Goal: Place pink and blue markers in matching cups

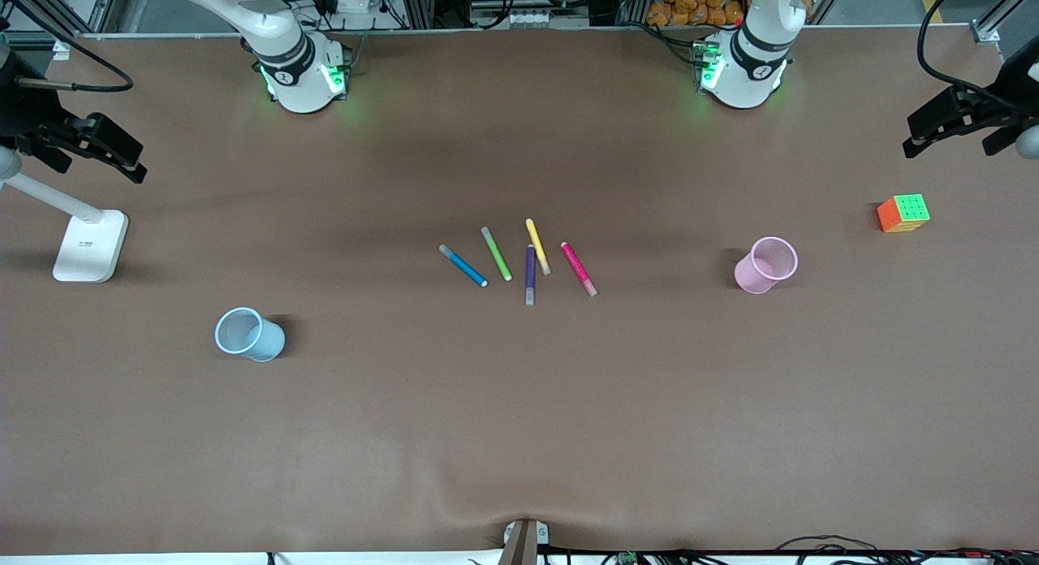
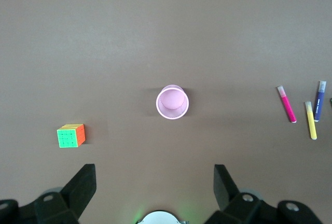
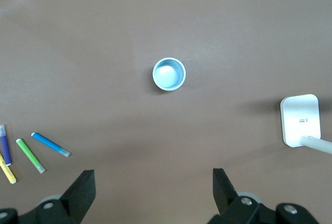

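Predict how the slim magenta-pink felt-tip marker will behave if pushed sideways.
The slim magenta-pink felt-tip marker looks round-barrelled and lies flat on the smooth brown table, so it would probably roll. It seems rigid and light, likely skidding easily.

You saw a magenta-pink marker (image 1: pixel 579 269), bright blue marker (image 1: pixel 463 265), pale pink cup (image 1: pixel 765 265), light blue cup (image 1: pixel 249 334), brown desk (image 1: pixel 519 435).

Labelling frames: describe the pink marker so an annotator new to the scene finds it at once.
Mid-table lies a fan of five slim felt-tip markers. The magenta-pink marker is the outermost one toward the left arm's end, nearest the light pink translucent plastic cup. It is the only pink one; beside it lie yellow and dark purple markers.
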`<state>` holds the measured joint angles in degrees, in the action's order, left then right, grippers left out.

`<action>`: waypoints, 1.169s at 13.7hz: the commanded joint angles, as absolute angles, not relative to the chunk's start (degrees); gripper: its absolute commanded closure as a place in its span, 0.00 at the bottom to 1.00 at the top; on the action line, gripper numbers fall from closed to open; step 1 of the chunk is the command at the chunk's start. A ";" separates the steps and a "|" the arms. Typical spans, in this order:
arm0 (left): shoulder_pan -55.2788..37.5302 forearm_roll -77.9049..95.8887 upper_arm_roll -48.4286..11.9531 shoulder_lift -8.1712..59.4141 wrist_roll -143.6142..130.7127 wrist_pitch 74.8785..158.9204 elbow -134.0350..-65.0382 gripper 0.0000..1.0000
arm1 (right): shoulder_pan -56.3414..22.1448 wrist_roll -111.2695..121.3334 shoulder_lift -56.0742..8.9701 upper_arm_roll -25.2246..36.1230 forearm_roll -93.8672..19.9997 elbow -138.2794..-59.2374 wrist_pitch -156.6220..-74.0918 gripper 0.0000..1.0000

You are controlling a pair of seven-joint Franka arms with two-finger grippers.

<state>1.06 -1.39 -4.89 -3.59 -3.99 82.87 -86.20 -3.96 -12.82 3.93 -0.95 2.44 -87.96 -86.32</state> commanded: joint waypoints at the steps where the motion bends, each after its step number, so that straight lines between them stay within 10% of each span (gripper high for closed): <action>1: 0.97 -0.88 -5.18 -3.34 -3.43 81.74 -85.43 0.00 | -2.29 -13.71 5.10 -2.55 1.23 -88.42 -86.31 0.00; 16: 0.79 -0.79 -6.15 -3.25 -4.31 80.60 -85.08 0.00 | -10.11 -11.08 2.38 -2.72 -4.04 -96.58 -97.28 0.00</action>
<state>0.85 -1.12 -5.52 -3.55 -3.99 81.77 -86.20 -10.14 -12.64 2.88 -2.96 -3.63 -94.72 -95.77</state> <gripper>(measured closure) 0.000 0.000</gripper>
